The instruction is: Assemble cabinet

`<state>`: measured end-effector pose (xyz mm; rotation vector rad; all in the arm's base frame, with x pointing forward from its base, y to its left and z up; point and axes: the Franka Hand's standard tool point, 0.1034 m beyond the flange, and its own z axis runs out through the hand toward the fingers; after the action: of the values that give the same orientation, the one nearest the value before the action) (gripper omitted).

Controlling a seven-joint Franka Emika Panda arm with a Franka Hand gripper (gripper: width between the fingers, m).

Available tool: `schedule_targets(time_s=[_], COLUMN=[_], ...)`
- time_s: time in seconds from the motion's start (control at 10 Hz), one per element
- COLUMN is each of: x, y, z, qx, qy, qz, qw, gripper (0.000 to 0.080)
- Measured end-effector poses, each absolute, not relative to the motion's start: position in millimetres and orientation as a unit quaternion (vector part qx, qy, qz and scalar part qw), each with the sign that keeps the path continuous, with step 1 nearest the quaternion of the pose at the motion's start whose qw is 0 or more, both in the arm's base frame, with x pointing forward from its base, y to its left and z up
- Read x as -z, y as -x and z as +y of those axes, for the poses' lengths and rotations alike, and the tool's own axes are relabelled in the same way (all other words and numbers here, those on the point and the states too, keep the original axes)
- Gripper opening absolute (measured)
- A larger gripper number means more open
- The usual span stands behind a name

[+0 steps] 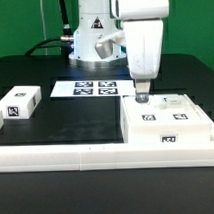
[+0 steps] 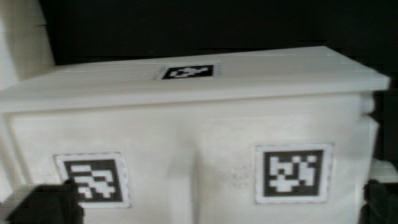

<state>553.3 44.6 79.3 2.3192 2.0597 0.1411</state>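
Black tabletop [image 1: 56, 122] fills the scene, with a green backdrop behind it. On it sits the cabinet [image 1: 168, 125], a big white box closed on every side I can see, so whatever its compartments hold is hidden. Black-and-white tags mark its top and front faces. Right over the cabinet's top, near its back edge, hangs the gripper [image 1: 143, 95]; whether its tips touch the top I cannot tell. In the wrist view two dark fingers sit far out to the sides before the cabinet's tagged face, so the jaws look spread wide and grasp nothing. Behind the cabinet, toward the exterior view's left, lies the marker board [image 1: 94, 88]. Well apart from the cabinet on that same side rests a small white block [image 1: 20, 104] carrying tags. A long white rail [image 1: 57, 154] runs along just in front of the cabinet.
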Motion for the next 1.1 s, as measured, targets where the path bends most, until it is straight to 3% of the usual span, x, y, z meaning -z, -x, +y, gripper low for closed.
schedule_targets(time_s=[0.2,0.7,1.1], x=[-87.6,-85.5,-77.6], y=[-543.4,-543.3,-529.2], z=[45.8,46.2,54.3], qx=[-0.05,-0.051,-0.057], qy=[-0.781,-0.829,-0.938], qz=[0.623,0.556,0.342], qw=[0.022,0.016,-0.002], gripper=[0.0797,0.0797,0.0797])
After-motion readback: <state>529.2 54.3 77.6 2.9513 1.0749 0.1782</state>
